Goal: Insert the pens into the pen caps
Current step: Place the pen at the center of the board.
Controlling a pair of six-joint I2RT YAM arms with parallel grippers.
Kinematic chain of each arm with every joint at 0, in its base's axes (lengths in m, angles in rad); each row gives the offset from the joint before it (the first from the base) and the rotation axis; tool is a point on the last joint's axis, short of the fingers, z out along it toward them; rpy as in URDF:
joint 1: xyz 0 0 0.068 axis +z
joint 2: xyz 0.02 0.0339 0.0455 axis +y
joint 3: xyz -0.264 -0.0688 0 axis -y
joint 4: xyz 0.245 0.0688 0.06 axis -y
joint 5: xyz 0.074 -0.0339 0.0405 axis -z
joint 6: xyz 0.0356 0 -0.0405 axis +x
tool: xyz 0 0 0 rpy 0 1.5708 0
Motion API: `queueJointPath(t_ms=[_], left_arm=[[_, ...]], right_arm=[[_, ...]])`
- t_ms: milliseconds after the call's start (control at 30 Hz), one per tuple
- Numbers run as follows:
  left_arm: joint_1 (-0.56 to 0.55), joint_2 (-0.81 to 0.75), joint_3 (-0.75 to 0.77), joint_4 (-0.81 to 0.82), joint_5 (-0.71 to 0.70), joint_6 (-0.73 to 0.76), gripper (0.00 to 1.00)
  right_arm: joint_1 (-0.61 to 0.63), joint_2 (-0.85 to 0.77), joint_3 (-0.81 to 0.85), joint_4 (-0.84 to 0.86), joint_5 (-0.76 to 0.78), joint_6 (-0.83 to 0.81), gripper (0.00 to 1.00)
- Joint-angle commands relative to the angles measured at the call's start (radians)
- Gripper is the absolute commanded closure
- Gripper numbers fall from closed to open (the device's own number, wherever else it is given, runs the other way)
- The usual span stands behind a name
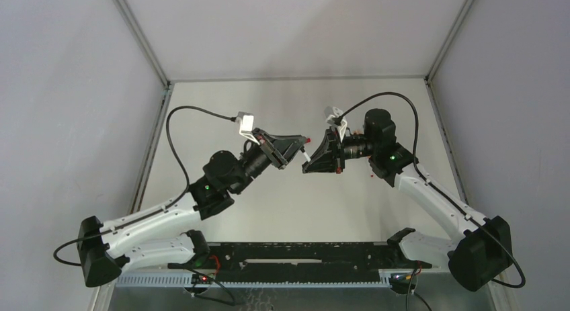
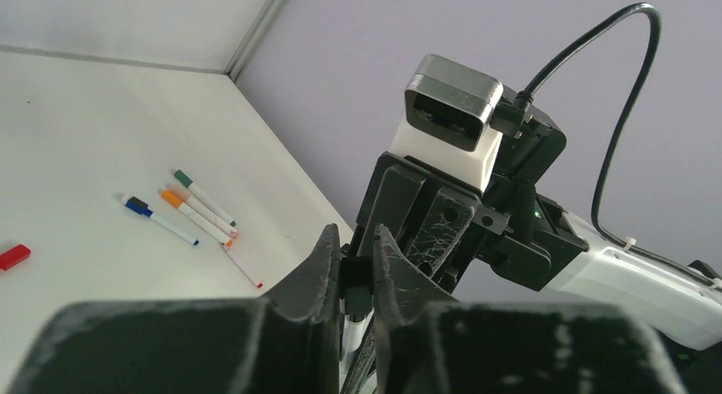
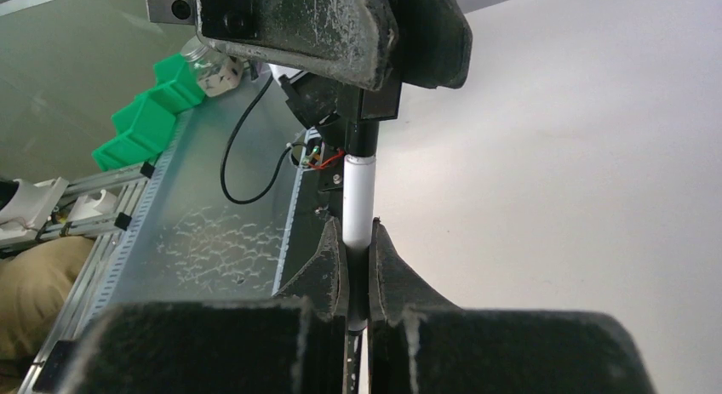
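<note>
Finding on grip: shows the right gripper [image 3: 358, 241] with fingers pressed flat against the barrel of the white pen [image 3: 358, 198], no gap visible on either side. Shows the left gripper [image 2: 352, 251] at the opposite end of the white pen, fingers tight on the black cap [image 3: 366, 139], with that cap sitting on the end of the white pen and in line with the barrel. Cannot confirm how far the cap is pushed home. Puts the white pen clear of the table [image 2: 68, 139], carried in the air between the two grippers, set nose to nose in the overhead view. Locates the other pens on the table, well apart from the white pen and to its left in the left wrist view: green-ended pen [image 2: 203, 197], orange-ended pen [image 2: 194, 215] and blue-ended pen [image 2: 157, 218], lying near-parallel and close together, the orange one between the other two. Notes a thinner red-tipped pen [image 2: 243, 270] just beside that group, on the side nearer the white pen. Notes a loose red cap [image 2: 13, 257] alone on the table, farther from the white pen than the group. Cannot tell at this range whether the green, orange and blue ends are fitted caps. Registers the right wrist camera [image 2: 451, 105] directly beyond the white pen in the same view.
</note>
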Motion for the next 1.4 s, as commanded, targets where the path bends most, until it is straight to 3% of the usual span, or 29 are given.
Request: queueJointPath(t_ms=[0, 167, 367, 600, 733, 833, 1067, 1167, 1367], left_arm=[[-0.004, 0.011, 0.047, -0.01, 0.05, 0.018, 0.89], [-0.004, 0.023, 0.026, 0.008, 0.125, 0.02, 0.99], [0.0, 0.069, -0.03, 0.076, 0.319, 0.029, 1.0], [0.004, 0.108, -0.147, 0.236, 0.396, -0.076, 1.0], [0.007, 0.126, -0.222, 0.353, 0.414, -0.168, 1.0], [0.011, 0.15, -0.252, 0.404, 0.44, -0.247, 1.0], [0.011, 0.173, -0.246, 0.4, 0.421, -0.263, 1.0], [0.014, 0.163, -0.216, 0.366, 0.389, -0.23, 0.99], [0.034, 0.119, -0.184, 0.346, 0.326, -0.17, 0.9]], right_arm=[[-0.006, -0.004, 0.009, 0.024, -0.004, -0.022, 1.0], [-0.013, -0.006, 0.009, 0.029, -0.001, -0.014, 1.0], [-0.014, -0.005, 0.009, 0.047, -0.001, 0.0, 1.0], [-0.023, -0.006, 0.005, 0.093, -0.01, 0.055, 1.0], [-0.033, -0.011, -0.042, 0.239, -0.041, 0.146, 1.0], [-0.032, -0.013, -0.045, 0.244, -0.03, 0.136, 1.0], [-0.032, -0.011, -0.044, 0.189, 0.01, 0.081, 1.0], [-0.031, -0.004, -0.024, 0.082, 0.0, -0.011, 1.0], [-0.032, 0.026, -0.003, -0.025, -0.021, -0.131, 1.0]])
